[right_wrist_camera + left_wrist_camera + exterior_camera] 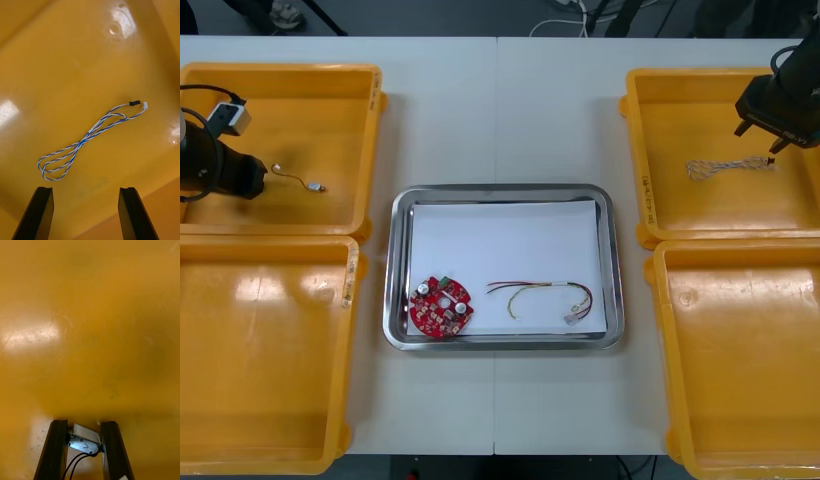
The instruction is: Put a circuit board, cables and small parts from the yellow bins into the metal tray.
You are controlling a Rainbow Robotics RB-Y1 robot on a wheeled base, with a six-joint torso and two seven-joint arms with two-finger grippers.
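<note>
We logged R gripper (85, 189) over far R bin (680, 115), fingers wide apart, empty. The blue-white cable (90, 138) lay on bin floor ahead of tips, not touching, long axis slanting across the gap. L gripper (84, 423), in far L bin (310, 110), pinched a small metal part (85, 438).

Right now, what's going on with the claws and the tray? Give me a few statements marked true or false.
1. A red board lies in the tray. True.
2. The right claw grips the blue and white cable. False: it is open, above the cable, which lies in a bin.
3. The left claw is shut on a small metal part. True.
4. The cable in the tray is black. False: it is a red and yellow cable.
</note>
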